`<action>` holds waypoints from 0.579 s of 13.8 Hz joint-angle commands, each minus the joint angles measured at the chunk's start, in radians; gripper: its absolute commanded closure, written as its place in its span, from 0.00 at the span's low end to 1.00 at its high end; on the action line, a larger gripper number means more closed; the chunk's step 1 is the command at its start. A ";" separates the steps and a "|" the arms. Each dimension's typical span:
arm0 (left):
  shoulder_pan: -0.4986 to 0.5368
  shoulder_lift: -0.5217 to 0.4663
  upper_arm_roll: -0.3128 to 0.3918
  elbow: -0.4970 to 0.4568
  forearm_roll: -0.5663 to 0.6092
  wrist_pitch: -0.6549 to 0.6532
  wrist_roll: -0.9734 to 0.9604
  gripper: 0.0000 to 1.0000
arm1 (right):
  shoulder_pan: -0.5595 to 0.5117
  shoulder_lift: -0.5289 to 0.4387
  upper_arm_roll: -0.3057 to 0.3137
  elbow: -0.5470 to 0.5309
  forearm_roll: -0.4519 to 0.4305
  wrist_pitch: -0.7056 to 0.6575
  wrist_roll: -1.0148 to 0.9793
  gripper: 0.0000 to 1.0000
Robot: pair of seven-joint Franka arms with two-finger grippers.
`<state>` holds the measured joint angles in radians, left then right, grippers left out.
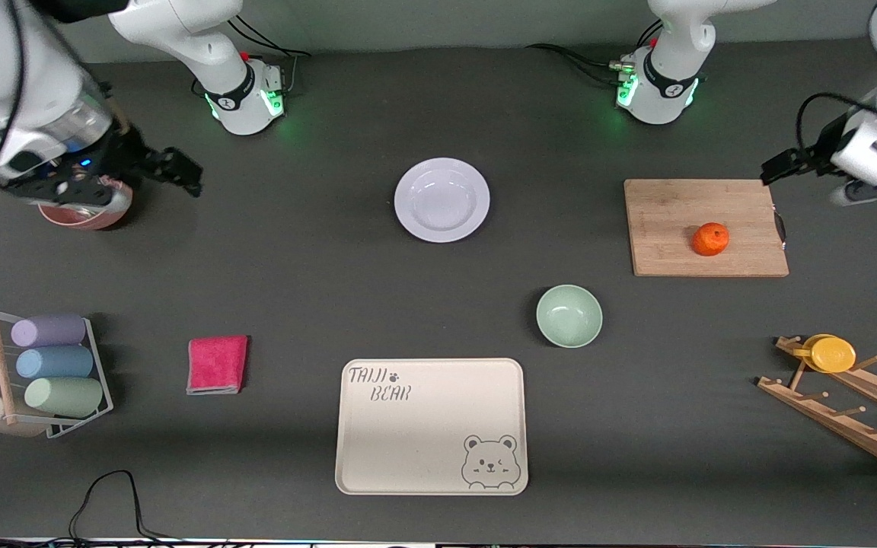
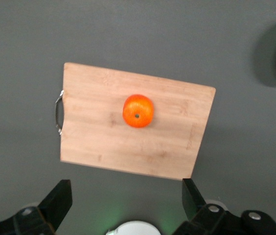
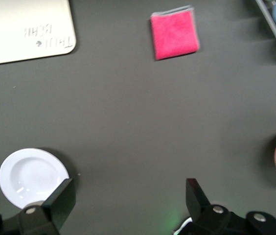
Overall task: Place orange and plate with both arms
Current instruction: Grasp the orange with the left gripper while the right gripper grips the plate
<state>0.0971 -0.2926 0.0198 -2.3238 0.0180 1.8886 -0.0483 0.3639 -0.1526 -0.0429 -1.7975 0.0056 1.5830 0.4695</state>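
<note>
The orange sits on a wooden cutting board toward the left arm's end of the table. In the left wrist view the orange lies in the middle of the board. My left gripper is open and empty, in the air over the board's handle edge; its fingers frame bare table. The pale plate lies mid-table, empty. My right gripper is open and empty over the table beside a pink bowl. The plate shows by one fingertip in the right wrist view.
A mint-green bowl and a cream bear tray lie nearer the camera than the plate. A pink cloth and a cup rack are toward the right arm's end with the pink bowl. A wooden rack holds a yellow cup.
</note>
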 commanded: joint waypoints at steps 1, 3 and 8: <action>-0.017 0.051 0.005 -0.133 0.003 0.206 0.024 0.00 | 0.003 -0.094 0.052 -0.118 0.031 0.054 0.044 0.00; -0.017 0.137 0.005 -0.176 0.003 0.332 0.025 0.00 | 0.004 -0.094 0.055 -0.120 0.112 0.048 0.044 0.00; -0.017 0.275 0.005 -0.276 0.003 0.575 0.047 0.00 | 0.006 -0.102 0.049 -0.222 0.318 0.129 -0.015 0.00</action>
<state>0.0908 -0.0460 0.0181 -2.5692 0.0182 2.3953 -0.0222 0.3681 -0.2250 0.0143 -1.9385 0.2456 1.6454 0.4893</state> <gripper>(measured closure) 0.000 0.000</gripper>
